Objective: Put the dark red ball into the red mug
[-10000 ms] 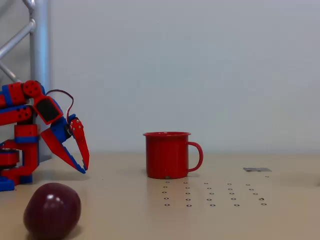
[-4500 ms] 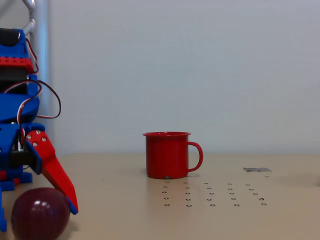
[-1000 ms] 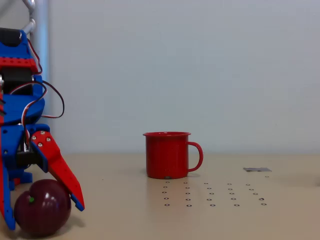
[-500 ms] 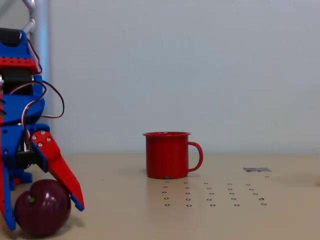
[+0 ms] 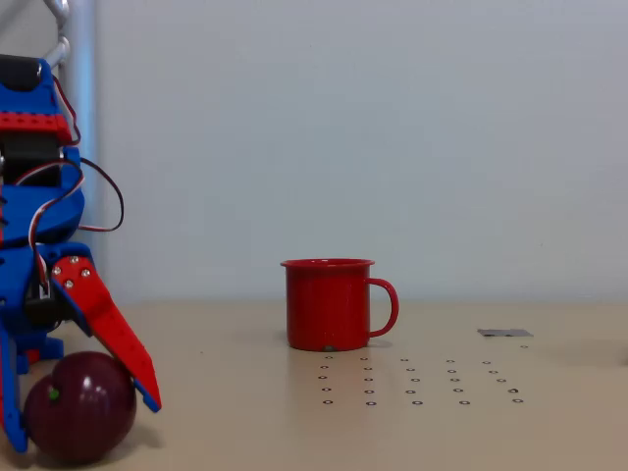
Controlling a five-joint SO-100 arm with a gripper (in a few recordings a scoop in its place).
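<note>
Sitting on one tan table: one red-blue arm, one glossy red cylindrical mug, one shiny maroon egg-shaped ball. Gripper is straddling the ball at far left, fingers pressing both sides, ball resting on the tabletop, well apart from mug.

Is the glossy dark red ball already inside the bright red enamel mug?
No, the dark red ball sits on the table between the gripper fingers, far left of the red mug.
</note>
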